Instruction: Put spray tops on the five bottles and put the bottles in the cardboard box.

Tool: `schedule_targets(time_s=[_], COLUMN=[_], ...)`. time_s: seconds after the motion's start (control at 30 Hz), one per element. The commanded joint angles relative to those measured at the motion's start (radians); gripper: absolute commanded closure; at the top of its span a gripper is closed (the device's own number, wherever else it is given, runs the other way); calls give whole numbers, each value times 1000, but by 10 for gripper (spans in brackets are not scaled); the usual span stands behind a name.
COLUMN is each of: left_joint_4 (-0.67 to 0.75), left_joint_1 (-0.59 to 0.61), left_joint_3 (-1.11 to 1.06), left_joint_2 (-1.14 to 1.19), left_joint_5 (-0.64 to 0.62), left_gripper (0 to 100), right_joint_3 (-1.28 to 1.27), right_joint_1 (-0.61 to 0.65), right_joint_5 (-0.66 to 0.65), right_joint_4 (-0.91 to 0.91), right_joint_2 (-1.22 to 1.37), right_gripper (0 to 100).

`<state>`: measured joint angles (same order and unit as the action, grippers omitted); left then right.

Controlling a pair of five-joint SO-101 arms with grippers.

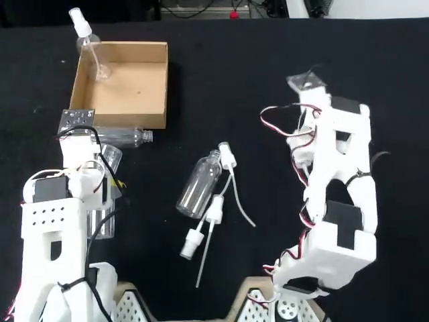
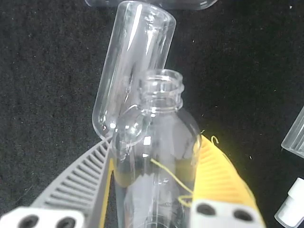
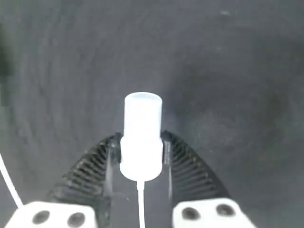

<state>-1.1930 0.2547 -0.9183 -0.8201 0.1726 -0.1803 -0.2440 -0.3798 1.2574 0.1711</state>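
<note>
My left gripper [image 2: 156, 161] is shut on a clear, open-necked bottle [image 2: 161, 142], which lies at the table's left [image 1: 100, 218]. A second bare bottle [image 2: 133, 71] lies just past its neck, and a third [image 1: 124, 136] rests in front of the cardboard box [image 1: 151, 74]. In the box's far corner leans a bottle [image 1: 90, 47] with a spray top on. My right gripper [image 3: 141, 154] is shut on a white spray top [image 3: 141, 135] above bare black cloth. Mid-table lies another bottle [image 1: 198, 184] with a spray top [image 1: 228, 155] by its neck.
Two loose spray tops [image 1: 214, 209] [image 1: 191, 243] with long tubes lie in front of the middle bottle. The right arm [image 1: 335, 174] stands over the right side of the black table. The box sits at the far left.
</note>
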Motion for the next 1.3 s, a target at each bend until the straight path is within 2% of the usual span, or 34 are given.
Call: schedule_targets(time_s=[0.0,0.23,0.3,0.53,0.7,0.83,1.07,1.27], left_joint_4=[17,18,21,112,210,245,350,453], left_joint_1=[12,1,-7,-186,-265,-308,-409,-479], left_joint_3=[10,19,30,76,71,73,51,-117], left_joint_2=[-18,-20,-20,-20,-20,-20,-26,-245], left_joint_5=[5,-2,-3,-61,-69,-117,-123,-137], left_gripper=[833,833,833,833,833,833,833,833], right_joint_3=[71,225,223,214,219,211,217,196], right_joint_1=[40,150,178,236,287,310,308,308], right_joint_5=[192,259,292,420,499,528,638,677], right_joint_4=[-51,114,109,32,0,-20,-25,-26], right_joint_2=[-73,-243,-308,-444,-544,-644,-677,-742], right_gripper=[949,949,949,949,949,949,949,949])
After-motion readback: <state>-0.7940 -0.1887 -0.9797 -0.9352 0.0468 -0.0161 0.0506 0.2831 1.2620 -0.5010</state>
